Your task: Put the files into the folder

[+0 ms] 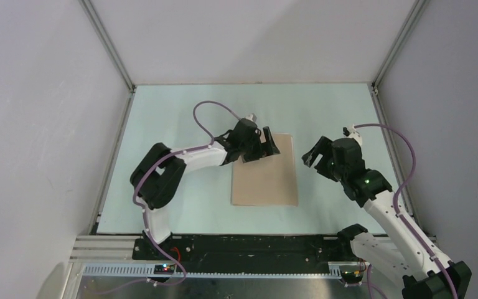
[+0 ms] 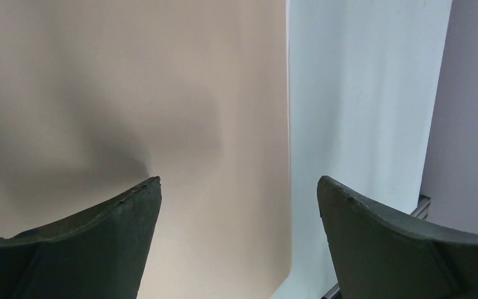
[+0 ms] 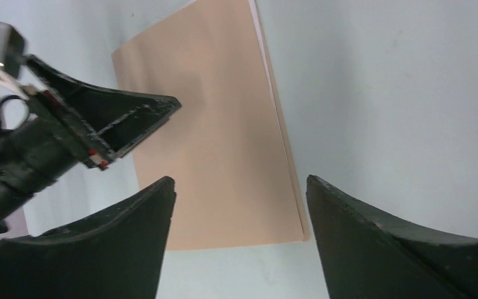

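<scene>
A pale green table (image 1: 180, 124) sits inside a white-walled booth with aluminium posts. The two arm bases are bolted along its near edge at 6 o'clock.

Moving away from the bases, the folder (image 1: 265, 180) comes first. It lies flat and closed at the middle of the table with its long sides running from 6 to 12 o'clock. The right wrist view shows only a thin white sliver of the files (image 3: 260, 31) along the folder's open long edge, so the sheets appear to be tucked inside and the job looks nearly done.

Farther on, the left gripper (image 1: 261, 152) hangs over the folder's 11 o'clock corner. Its jaws are spread wide with nothing between them. The right gripper (image 1: 311, 157) sits just off the folder's 2 o'clock corner, over bare table. Its jaws are also parted and empty.

The risks come from how close both grippers are to the cover:
- **Left arm:** if it pulls away low, a fingertip could catch the cover, flip it open or drag the folder askew.
- **Files:** a nudge toward 3 o'clock could slide them out of the open edge.
- **Both arms:** the grippers are near each other at the folder's far end, so careless retreats could make them clash.
</scene>
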`<state>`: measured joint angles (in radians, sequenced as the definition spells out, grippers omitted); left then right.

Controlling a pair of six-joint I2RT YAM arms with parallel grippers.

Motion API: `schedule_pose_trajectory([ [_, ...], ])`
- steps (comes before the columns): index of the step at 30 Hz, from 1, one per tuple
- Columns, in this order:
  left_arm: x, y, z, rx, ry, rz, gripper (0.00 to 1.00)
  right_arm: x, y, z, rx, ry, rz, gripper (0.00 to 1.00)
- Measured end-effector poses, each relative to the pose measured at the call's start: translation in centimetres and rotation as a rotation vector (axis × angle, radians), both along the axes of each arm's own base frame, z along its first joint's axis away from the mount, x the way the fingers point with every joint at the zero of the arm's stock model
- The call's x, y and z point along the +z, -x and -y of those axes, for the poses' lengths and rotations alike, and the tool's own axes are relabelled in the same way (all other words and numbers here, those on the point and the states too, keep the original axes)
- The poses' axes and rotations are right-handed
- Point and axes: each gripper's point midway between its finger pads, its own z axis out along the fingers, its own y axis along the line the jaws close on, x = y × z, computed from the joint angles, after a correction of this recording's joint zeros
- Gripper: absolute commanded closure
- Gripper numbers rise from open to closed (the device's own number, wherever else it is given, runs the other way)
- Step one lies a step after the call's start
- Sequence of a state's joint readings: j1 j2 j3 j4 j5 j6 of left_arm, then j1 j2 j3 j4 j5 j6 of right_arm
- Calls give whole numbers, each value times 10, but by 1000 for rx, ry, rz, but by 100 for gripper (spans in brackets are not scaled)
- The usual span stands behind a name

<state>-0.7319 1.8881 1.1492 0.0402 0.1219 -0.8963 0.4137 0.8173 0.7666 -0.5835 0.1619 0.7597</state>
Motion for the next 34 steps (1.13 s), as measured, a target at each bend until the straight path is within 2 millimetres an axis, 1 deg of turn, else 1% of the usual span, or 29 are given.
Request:
schedule_pose_trajectory([
  [2, 15, -3, -6, -4, -42, 26, 0, -3, 0, -4, 19, -1, -15, 7],
  [4, 41, -5, -13, -5, -71, 73, 0, -4, -1, -8, 41, -4, -24, 2],
  [6, 81, -7, -25, 3, -84, 150, 0, 0, -4, -14, 65, -15, -20, 1],
  [8, 125, -6, -42, 19, -78, 232, 0, 7, -8, -20, 86, -25, -8, 1],
  [10, 165, -4, -65, 50, -77, 306, 0, 17, -12, -27, 108, -40, 16, 1],
  [12, 195, -3, -92, 97, -89, 368, 0, 25, -15, -32, 123, -55, 39, 1],
  [13, 207, -1, -106, 122, -102, 395, 0, 28, -16, -34, 132, -62, 51, 1],
  [15, 220, 2, -133, 164, -143, 430, 0, 31, -17, -37, 141, -68, 62, 1],
  [16, 224, 5, -146, 185, -171, 444, 0, 30, -17, -37, 144, -68, 61, 1],
  [18, 227, 14, -167, 205, -217, 463, 0, 28, -19, -38, 145, -64, 53, 1],
  [22, 219, 32, -195, 218, -302, 466, 0, 21, -22, -39, 144, -55, 35, 0],
  [26, 213, 37, -208, 224, -354, 460, 0, 23, -25, -40, 147, -54, 47, 1],
  [31, 210, 36, -214, 230, -378, 455, 0, 26, -28, -40, 149, -52, 69, 0],
  [34, 205, 37, -215, 225, -389, 448, 0, 27, -29, -40, 147, -50, 72, 1],
])
